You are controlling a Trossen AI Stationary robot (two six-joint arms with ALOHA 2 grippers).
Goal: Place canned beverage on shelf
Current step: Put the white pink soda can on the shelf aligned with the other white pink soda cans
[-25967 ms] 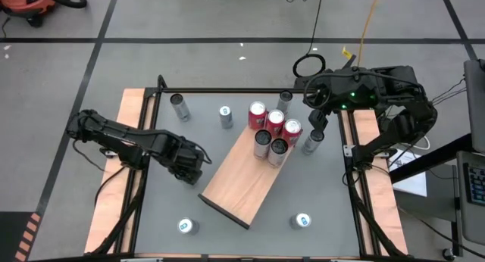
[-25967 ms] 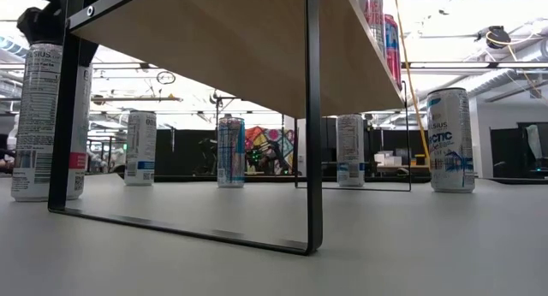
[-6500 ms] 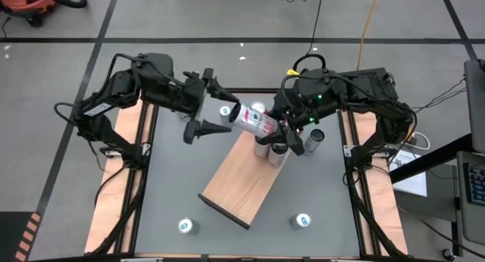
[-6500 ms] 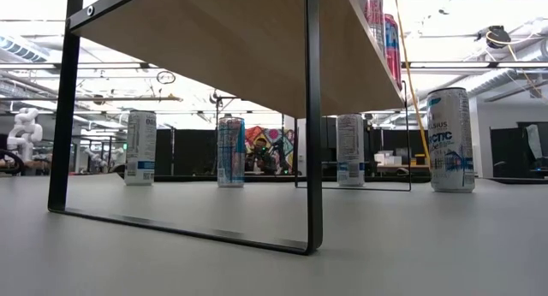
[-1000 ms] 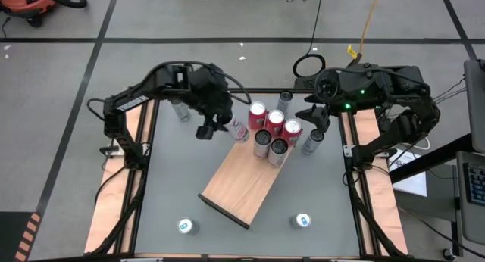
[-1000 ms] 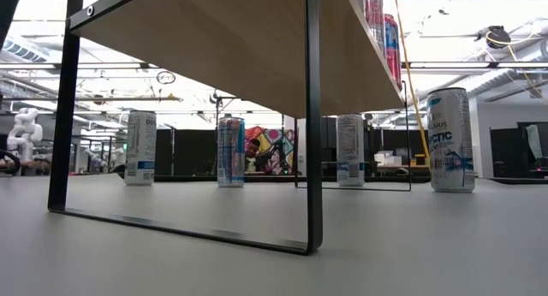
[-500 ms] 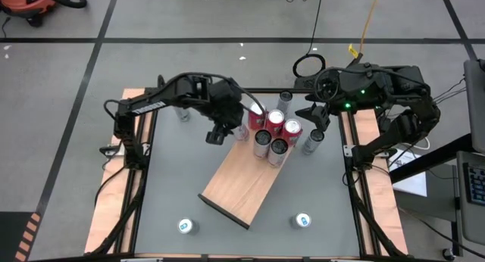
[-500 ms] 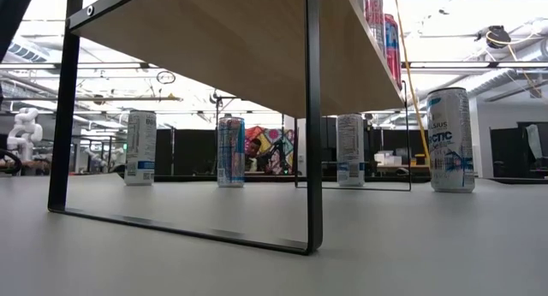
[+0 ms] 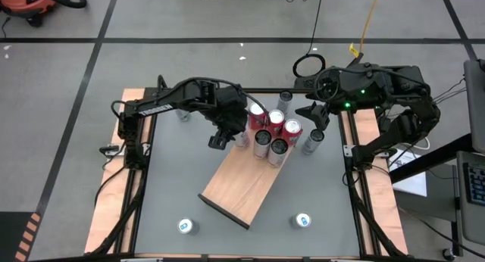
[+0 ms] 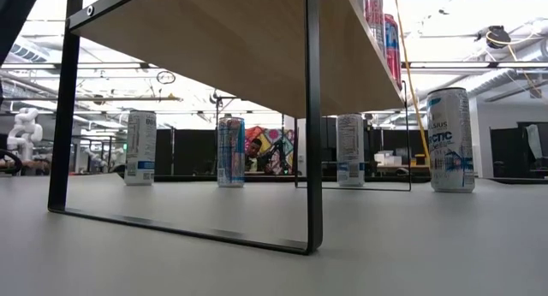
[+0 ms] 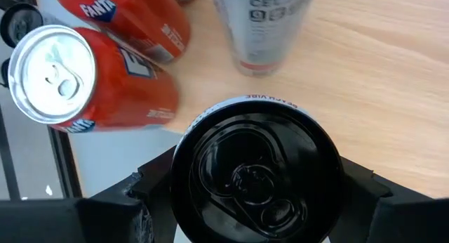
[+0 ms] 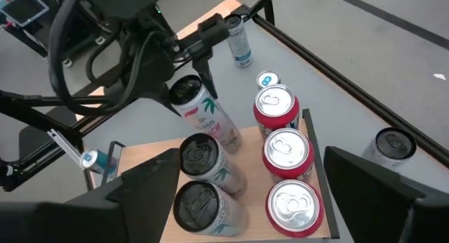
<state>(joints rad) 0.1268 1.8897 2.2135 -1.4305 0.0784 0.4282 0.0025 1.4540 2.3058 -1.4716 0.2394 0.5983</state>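
Note:
The shelf (image 9: 242, 179) is a light wooden board raised on black legs, lying slantwise mid-table. On its far end stand three red cans (image 9: 275, 118) and two black-topped cans (image 9: 270, 143). My left gripper (image 9: 227, 133) hangs over the shelf's far left corner, shut on a white can with a black top (image 12: 200, 106), right beside the red cans (image 11: 77, 74). My right gripper (image 9: 312, 118) hovers open above the table's far right, with nothing between its fingers (image 12: 151, 176). My left gripper pinches the white can's side wall (image 11: 179, 180), one finger (image 11: 147, 197) on each side. The fingers run along the can, slanting down from the table's left. The can is tilted, its black top (image 11: 256, 169) toward the wrist. Its bottom end is in view.
Loose cans stand on the grey table: three at the far side (image 9: 286, 99) (image 12: 238, 39), one at the right by the shelf (image 9: 312, 141), two near the front edge (image 9: 186, 226) (image 9: 302, 220). The low view looks under the shelf (image 10: 240, 48).
My left gripper has carried the white can toward the table's right edge, up to the red cans on the shelf's far end. The can stays between the fingers, and the shelf's cans have not moved.

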